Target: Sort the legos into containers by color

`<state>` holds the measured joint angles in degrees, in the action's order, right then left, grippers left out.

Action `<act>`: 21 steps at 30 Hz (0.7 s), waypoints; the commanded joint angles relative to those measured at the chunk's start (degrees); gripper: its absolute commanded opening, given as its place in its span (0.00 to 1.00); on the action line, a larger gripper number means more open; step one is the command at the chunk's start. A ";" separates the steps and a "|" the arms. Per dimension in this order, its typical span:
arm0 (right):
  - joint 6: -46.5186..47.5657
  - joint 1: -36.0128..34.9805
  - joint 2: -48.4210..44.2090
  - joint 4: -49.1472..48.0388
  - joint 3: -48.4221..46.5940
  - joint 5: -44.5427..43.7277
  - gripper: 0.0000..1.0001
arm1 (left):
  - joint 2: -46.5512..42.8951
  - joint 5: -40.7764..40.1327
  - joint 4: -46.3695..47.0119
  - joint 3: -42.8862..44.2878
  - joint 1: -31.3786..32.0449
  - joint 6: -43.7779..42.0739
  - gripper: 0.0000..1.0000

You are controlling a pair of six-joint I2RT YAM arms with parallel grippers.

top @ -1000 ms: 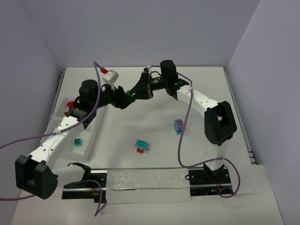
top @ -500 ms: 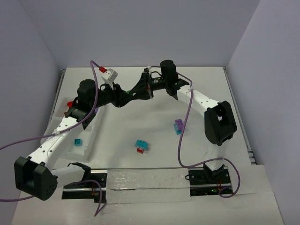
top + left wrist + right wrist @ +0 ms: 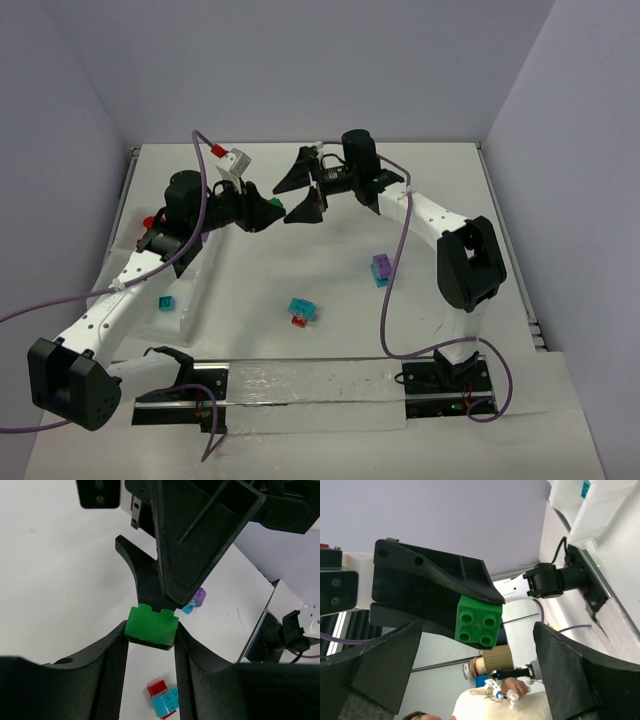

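**Left gripper** (image 3: 151, 632): jaws clamped on a green brick (image 3: 151, 626), held off the table at upper centre of the top view.

**Right gripper** (image 3: 298, 197): jaws wide apart, one finger on either side of that brick. The right wrist view shows both fingers clear of it.

**Table** (image 3: 330, 260): a purple-on-cyan pair (image 3: 381, 268) lies right of centre, and a cyan-and-red pair (image 3: 300, 312) lies at lower centre.

**Clear tray** (image 3: 190, 318): at the left, with one cyan brick (image 3: 164, 302) in a compartment.
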<state>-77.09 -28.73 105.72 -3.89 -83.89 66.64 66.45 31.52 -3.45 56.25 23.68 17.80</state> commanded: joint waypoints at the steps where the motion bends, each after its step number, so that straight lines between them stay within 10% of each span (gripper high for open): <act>1: 7.37 0.65 -3.77 8.07 -3.76 -0.71 1.00 | -3.70 -4.46 -7.16 2.14 0.40 1.77 0.00; 9: 26.46 7.02 -4.79 34.31 -9.86 -12.36 1.00 | -10.24 -24.39 -21.12 1.57 0.40 11.31 0.00; 12: 37.09 9.25 -3.73 53.37 -17.14 -27.18 1.00 | -12.91 -46.56 -27.76 2.06 0.18 18.67 0.00; 21: 41.61 9.38 -3.08 58.88 -20.04 -32.82 1.00 | -5.37 -70.92 -59.93 9.45 -14.35 42.29 0.00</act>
<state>-39.63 -18.91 104.38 49.09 -102.65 37.23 59.01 -25.00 -47.07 63.47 13.31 48.87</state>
